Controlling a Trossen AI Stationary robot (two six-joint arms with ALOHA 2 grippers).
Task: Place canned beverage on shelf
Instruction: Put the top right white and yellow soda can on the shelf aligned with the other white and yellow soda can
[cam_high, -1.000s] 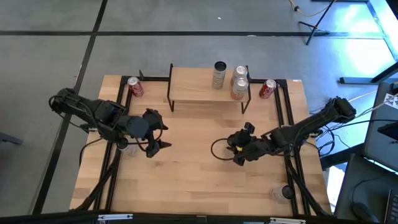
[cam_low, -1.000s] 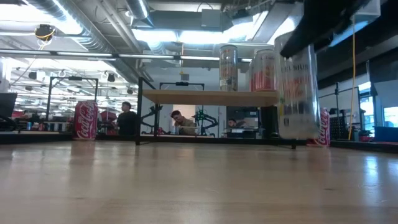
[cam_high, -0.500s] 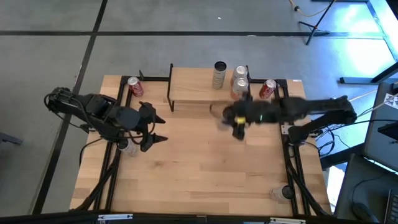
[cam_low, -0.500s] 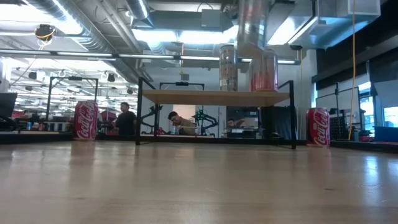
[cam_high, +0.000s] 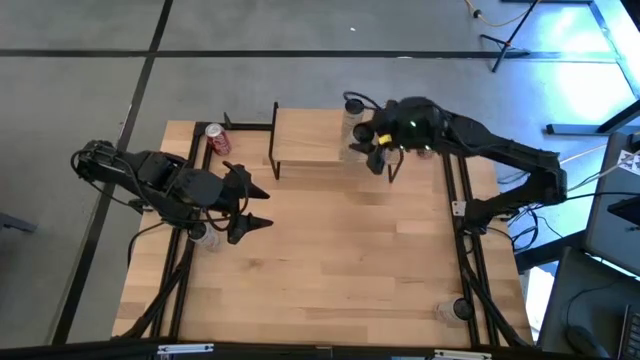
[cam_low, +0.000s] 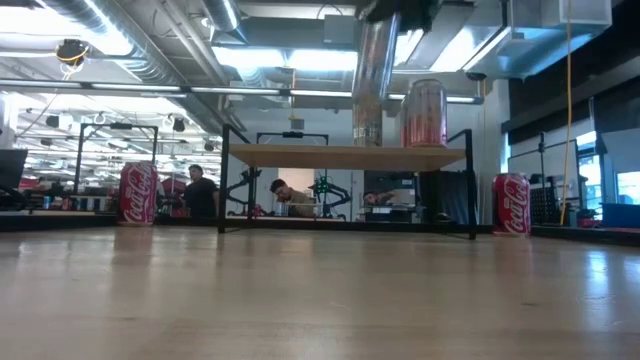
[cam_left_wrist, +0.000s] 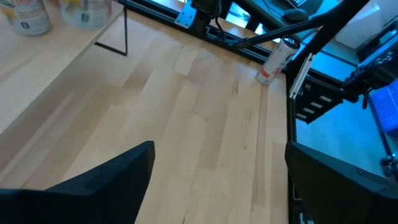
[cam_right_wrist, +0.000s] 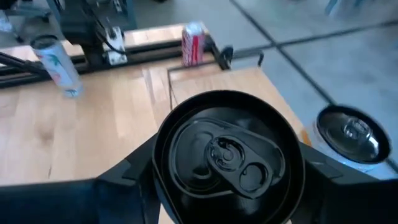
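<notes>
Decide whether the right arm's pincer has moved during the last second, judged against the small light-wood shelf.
Yes. The right pincer, holding a tall silver can, travelled from mid-table up to the small light-wood shelf, now over its right half.

Light-wood shelf (cam_high: 305, 135) on black metal legs; glossy metal can (cam_right_wrist: 228, 155).

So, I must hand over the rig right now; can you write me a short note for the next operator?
Right gripper: jaws shut on the held can, above the right part of the shelf, apparently not yet set down.
Left gripper: jaws open, empty, waiting over the table's left side.
On the shelf already: a tall can and two silver-topped cans.
On the table: the left red can and the right red can, beside the shelf.
Left to do: lower the can, release, withdraw.
</notes>
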